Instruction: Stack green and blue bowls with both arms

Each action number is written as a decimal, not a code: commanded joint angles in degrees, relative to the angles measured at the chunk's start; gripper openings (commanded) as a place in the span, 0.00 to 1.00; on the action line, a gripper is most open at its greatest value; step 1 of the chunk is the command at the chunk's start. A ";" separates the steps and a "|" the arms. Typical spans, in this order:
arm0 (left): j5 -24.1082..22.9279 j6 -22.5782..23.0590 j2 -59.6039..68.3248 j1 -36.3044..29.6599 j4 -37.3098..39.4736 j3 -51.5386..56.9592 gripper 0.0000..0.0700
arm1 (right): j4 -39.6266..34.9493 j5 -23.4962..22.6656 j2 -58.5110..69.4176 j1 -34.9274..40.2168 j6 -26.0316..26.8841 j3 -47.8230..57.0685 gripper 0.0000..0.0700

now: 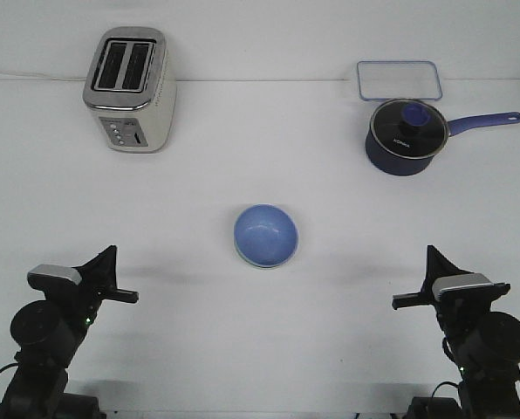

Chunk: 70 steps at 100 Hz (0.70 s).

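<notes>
The periwinkle blue bowl (pixel 266 234) sits upright in the middle of the table. It is nested in the pale mint green bowl (pixel 245 258), of which only a thin rim shows under its lower left edge. My left gripper (pixel 111 253) is low at the front left, far from the bowls, with its fingers together and empty. My right gripper (pixel 432 252) is low at the front right, equally far away, with its fingers together and empty.
A silver two-slot toaster (pixel 129 90) stands at the back left. A dark navy saucepan (pixel 404 135) with a glass lid and long handle stands at the back right, with a clear rectangular container (pixel 399 80) behind it.
</notes>
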 commanded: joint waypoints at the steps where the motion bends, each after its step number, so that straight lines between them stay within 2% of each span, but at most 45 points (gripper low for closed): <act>1: 0.07 -0.07 -0.68 0.00 0.90 0.74 0.01 | 0.57 0.07 -0.04 -0.02 -0.24 0.07 0.00; 25: -0.83 2.49 -5.81 0.83 3.69 -4.13 0.01 | 0.57 0.04 -0.04 -0.02 -0.24 0.07 0.00; 46: -0.83 2.45 -14.05 2.43 10.27 -13.53 0.01 | 0.59 0.04 -0.04 -0.02 -0.24 0.07 0.00; 70: -0.81 2.19 -21.38 3.87 11.13 -20.02 0.01 | 0.59 0.07 -0.04 -0.02 -0.24 0.07 0.00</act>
